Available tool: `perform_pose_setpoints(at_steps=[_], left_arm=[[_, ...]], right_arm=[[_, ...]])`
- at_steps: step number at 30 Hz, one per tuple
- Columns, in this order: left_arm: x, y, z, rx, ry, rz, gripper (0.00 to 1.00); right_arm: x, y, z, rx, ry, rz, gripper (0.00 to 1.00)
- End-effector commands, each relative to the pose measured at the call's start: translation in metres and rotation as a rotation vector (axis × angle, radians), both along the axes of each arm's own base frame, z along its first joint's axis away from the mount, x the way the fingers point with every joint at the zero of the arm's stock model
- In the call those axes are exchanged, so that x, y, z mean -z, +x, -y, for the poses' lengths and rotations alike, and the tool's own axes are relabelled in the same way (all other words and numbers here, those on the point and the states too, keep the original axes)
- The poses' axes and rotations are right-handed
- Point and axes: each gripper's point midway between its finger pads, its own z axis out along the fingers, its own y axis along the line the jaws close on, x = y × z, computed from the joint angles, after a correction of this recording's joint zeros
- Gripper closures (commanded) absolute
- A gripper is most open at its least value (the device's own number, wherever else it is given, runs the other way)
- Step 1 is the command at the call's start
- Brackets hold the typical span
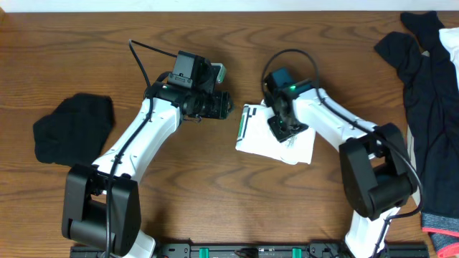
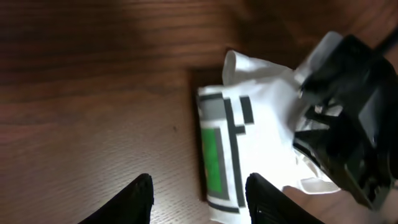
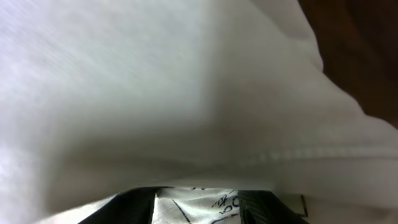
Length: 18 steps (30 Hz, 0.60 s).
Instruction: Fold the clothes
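A folded white T-shirt (image 1: 259,141) lies at the table's middle, its green-and-black print (image 1: 244,120) along the left edge. My left gripper (image 1: 224,104) hovers just left of that edge and is open. In the left wrist view its gripper (image 2: 199,194) straddles bare wood and the shirt's (image 2: 267,118) printed edge (image 2: 214,158) without touching either. My right gripper (image 1: 284,129) rests down on top of the shirt. In the right wrist view white cloth (image 3: 155,81) fills the frame, and the gripper's (image 3: 196,210) jaws stand apart with a printed label lying flat between them.
A crumpled black garment (image 1: 75,127) lies at the left of the table. A heap of dark and white clothes (image 1: 430,86) runs down the right edge. The right arm's black body (image 2: 348,118) looms over the shirt in the left wrist view.
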Motion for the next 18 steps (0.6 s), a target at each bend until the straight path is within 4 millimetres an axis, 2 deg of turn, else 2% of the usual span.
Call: perform_pose_setpoints(at_steps=[1,5,12,15,18], left_arm=[[0.005,0.007,-0.009,-0.026,0.060,0.024,0.49],[0.006,0.010,-0.014,-0.042,0.086,0.033,0.49],[0.006,0.015,-0.026,-0.072,0.091,0.033,0.49],[0.007,0.016,-0.030,-0.082,0.093,0.029,0.49],[0.008,0.015,-0.031,-0.083,0.095,0.022,0.49]], right_arm=[[0.031,-0.019,0.001,-0.143,-0.109,-0.063,0.58],[0.031,-0.027,-0.016,-0.201,-0.110,-0.059,0.59],[0.026,-0.037,-0.036,-0.241,-0.105,-0.042,0.68],[0.010,-0.030,-0.039,-0.198,-0.076,0.008,0.68],[-0.018,-0.020,-0.039,-0.169,-0.035,0.077,0.66]])
